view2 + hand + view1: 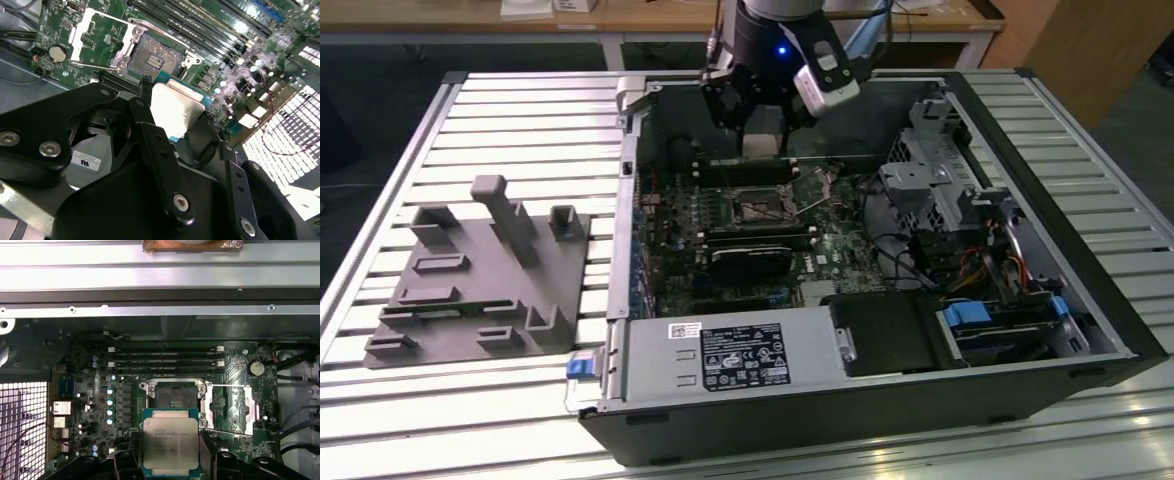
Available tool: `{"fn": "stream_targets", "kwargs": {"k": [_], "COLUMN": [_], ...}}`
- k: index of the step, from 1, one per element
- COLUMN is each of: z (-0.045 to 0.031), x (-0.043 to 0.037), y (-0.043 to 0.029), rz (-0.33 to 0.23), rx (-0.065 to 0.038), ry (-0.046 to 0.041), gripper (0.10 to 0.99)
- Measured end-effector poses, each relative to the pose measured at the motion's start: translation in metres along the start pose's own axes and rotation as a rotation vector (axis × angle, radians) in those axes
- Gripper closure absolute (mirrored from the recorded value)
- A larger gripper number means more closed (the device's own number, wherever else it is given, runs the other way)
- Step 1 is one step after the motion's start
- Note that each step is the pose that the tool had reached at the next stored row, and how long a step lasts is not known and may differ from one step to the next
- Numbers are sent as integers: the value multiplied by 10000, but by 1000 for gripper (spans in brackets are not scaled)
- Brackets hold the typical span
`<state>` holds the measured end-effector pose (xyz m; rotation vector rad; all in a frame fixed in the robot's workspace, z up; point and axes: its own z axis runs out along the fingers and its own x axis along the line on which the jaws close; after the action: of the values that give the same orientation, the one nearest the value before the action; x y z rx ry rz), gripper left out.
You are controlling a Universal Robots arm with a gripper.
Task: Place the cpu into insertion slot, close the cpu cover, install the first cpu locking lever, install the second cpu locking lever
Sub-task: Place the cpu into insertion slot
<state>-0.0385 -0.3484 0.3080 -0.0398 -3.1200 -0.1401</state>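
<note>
Closest up in the second wrist view, the gripper [172,114] is seen clamped on the cpu [176,111]. It's pinched by two opposite edges, so the metal top is left facing out and the underside isn't touched, which looks like the whole point of that grip. So the chip is carried in the air, not seated yet. It's held flat and roughly squared up with the insertion slot [175,399], which is seen just beyond it in the first wrist view, bare and open. The cpu cover [211,409] is flipped right back beside the socket and laid over the motherboard [90,390], so the way down is kept clear. In the exterior view the arm is reached down inside the open computer case [881,395], above the board and near the socket. Whether it's lined up straight over the socket can't be told from that angle. Placing is judged to be underway, with the closing steps not done yet.
</note>
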Motion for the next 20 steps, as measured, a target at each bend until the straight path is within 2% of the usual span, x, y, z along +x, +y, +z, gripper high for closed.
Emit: {"fn": "stream_targets", "kwargs": {"k": [8, 20], "z": [148, 347], "x": [-22, -82], "y": [29, 22], "rz": [-7, -32], "rx": [-1, 12], "ry": [0, 2], "gripper": [549, 549]}}
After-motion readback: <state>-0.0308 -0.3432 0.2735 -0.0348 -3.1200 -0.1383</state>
